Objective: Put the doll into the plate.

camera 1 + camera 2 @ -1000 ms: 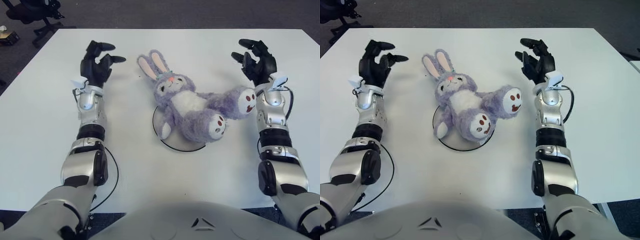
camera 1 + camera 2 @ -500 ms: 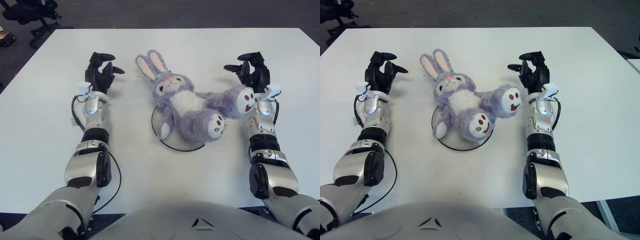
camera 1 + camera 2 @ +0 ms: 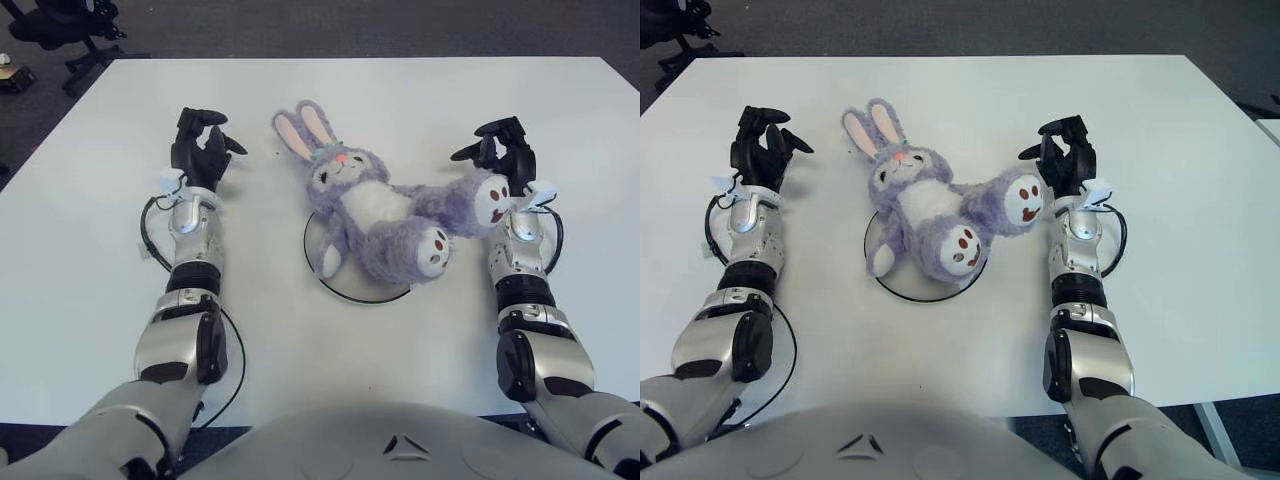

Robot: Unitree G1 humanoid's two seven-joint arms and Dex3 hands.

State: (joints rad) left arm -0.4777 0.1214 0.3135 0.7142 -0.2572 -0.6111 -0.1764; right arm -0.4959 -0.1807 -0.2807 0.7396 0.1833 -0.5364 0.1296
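A purple plush bunny doll (image 3: 375, 205) lies on its back across a white plate (image 3: 350, 285) with a dark rim, its ears pointing to the far left and its feet to the right. Most of the plate is hidden under the doll. My left hand (image 3: 202, 150) is to the left of the doll's ears, fingers loosely spread and holding nothing. My right hand (image 3: 500, 155) hovers just beyond the doll's right foot (image 3: 493, 202), fingers relaxed and apart from it, holding nothing.
The white table (image 3: 90, 250) stretches wide on both sides. Dark floor lies beyond its far edge, with a black office chair (image 3: 60, 25) at the far left.
Both hands have drawn back toward me and inward, lowering nearer the table. The right hand now sits close by the doll's right foot. The doll has not moved.
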